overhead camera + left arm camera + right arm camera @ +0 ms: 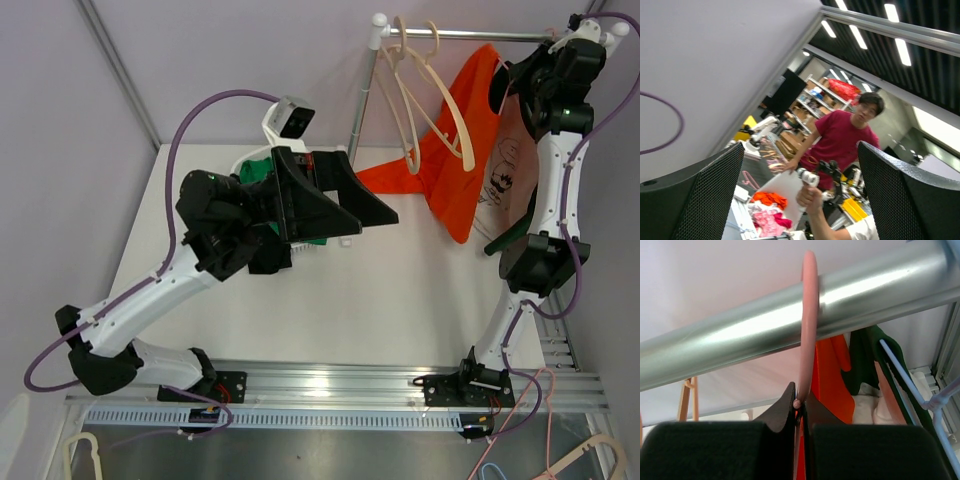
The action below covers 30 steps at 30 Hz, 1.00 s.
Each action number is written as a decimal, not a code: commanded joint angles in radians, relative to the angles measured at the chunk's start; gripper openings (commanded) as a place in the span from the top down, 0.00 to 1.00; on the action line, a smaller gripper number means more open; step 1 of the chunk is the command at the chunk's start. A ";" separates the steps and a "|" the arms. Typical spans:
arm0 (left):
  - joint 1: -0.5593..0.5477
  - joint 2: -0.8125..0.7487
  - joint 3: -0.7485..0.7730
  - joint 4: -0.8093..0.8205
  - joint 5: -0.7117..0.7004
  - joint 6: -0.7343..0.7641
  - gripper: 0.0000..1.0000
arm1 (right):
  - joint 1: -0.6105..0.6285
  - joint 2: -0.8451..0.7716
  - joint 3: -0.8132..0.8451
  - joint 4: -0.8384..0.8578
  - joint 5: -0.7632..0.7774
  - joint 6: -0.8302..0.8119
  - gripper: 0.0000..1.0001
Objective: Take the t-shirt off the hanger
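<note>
Right gripper (pixel 799 407): clamping shut on the pink hanger hook (pixel 809 315) at the rail (pixel 740 335), far right.
Left gripper (pixel 350 195): hovering wide open, empty, over the table (pixel 400 300), left.
T-shirt (pixel 510 165): hanging below the hook, far right.
Progress: seemingly beginning; hanger gripped, shirt not yet off.

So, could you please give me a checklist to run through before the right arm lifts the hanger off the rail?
1. The right gripper is shut on the pink hanger hook: ok.
2. The hook sits over the rail: ok.
3. The left gripper is open and empty: ok.
4. The left gripper is at the orange t-shirt, ready to pull: not ok; it hangs over the table, apart from the shirt.
5. Which garment hangs on the gripped hanger: cannot tell.
</note>
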 commanded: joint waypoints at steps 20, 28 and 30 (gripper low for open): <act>0.108 -0.262 -0.209 -0.776 -0.539 0.925 0.00 | 0.023 -0.272 -0.035 -0.038 -0.058 0.029 1.00; 0.108 -0.271 -0.259 -0.754 -0.557 1.031 0.00 | 0.054 -0.522 -0.374 -0.068 0.152 0.050 1.00; 0.104 -0.281 -0.289 -0.698 -0.531 1.059 0.00 | 0.061 -0.614 -0.481 -0.078 0.199 0.056 1.00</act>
